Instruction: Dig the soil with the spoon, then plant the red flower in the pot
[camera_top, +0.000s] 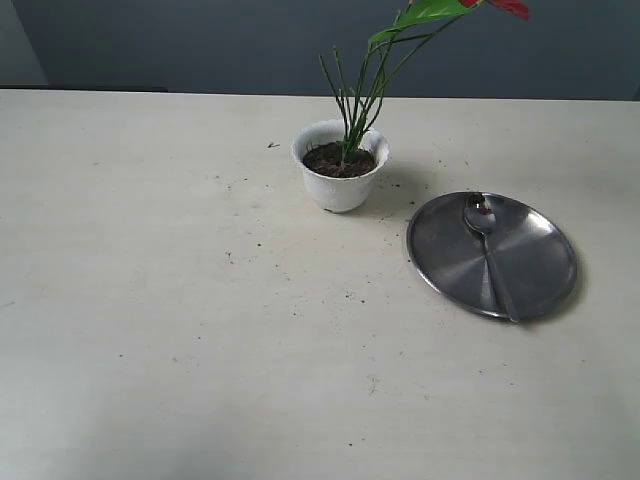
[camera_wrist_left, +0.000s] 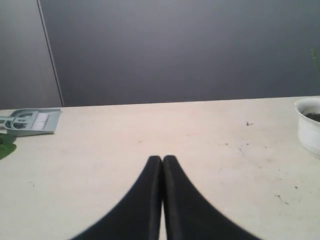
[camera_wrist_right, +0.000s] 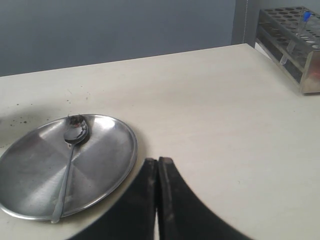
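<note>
Now the left gripper is clenched empty; well ahead of it, off to one side, stands the pot, the red flower upright in its soil. Right gripper likewise clenched empty; near it the spoon lies on a steel plate.

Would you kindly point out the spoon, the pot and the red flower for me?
spoon (camera_top: 479, 213), exterior view, on its bowl.
pot (camera_top: 340, 187), exterior view, on its white front wall.
red flower (camera_top: 512, 8), exterior view, on a red petal.
</note>
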